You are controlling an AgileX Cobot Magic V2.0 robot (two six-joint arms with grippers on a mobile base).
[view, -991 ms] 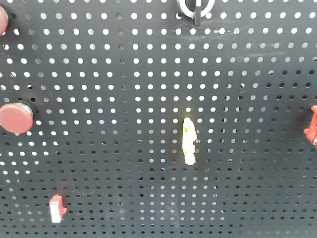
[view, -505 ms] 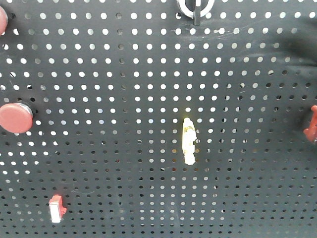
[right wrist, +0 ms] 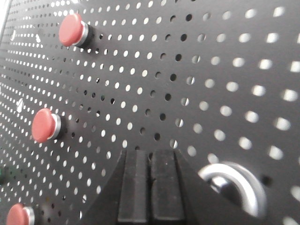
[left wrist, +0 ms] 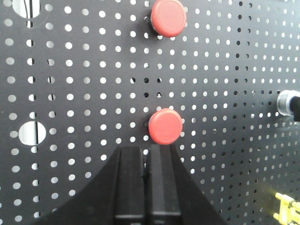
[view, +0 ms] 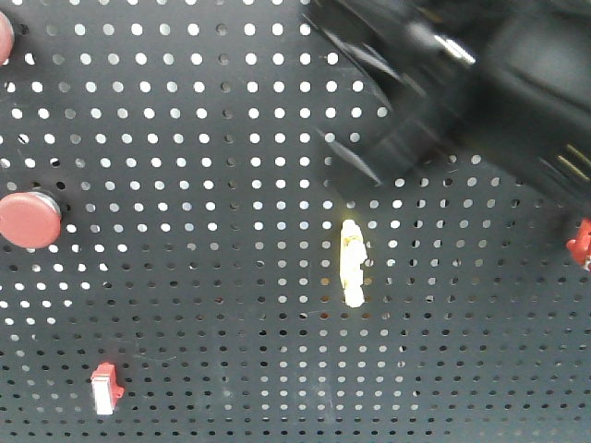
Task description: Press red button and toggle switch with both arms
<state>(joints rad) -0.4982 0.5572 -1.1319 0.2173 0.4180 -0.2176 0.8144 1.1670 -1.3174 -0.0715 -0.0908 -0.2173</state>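
In the left wrist view my left gripper (left wrist: 146, 149) is shut and empty, its tips just under a red button (left wrist: 165, 125); whether they touch it I cannot tell. That red button (view: 28, 220) sits at the left edge of the front view. My right gripper (right wrist: 150, 152) is shut and empty against the black pegboard (right wrist: 225, 56). The toggle switch (right wrist: 236, 187), with its silver ring, lies just right of its fingers. In the front view my blurred black right arm (view: 480, 74) hides the toggle switch.
A second red button (left wrist: 168, 18) is above the first, and the right wrist view shows three red buttons (right wrist: 70, 29) in a column. A yellow upright handle (view: 352, 263), a red-and-white rocker (view: 106, 388) and a red part (view: 580, 242) sit on the board.
My right arm has swept into the top right of the front view and now covers the toggle switch, which showed at the top edge before. The buttons and handle have not moved.
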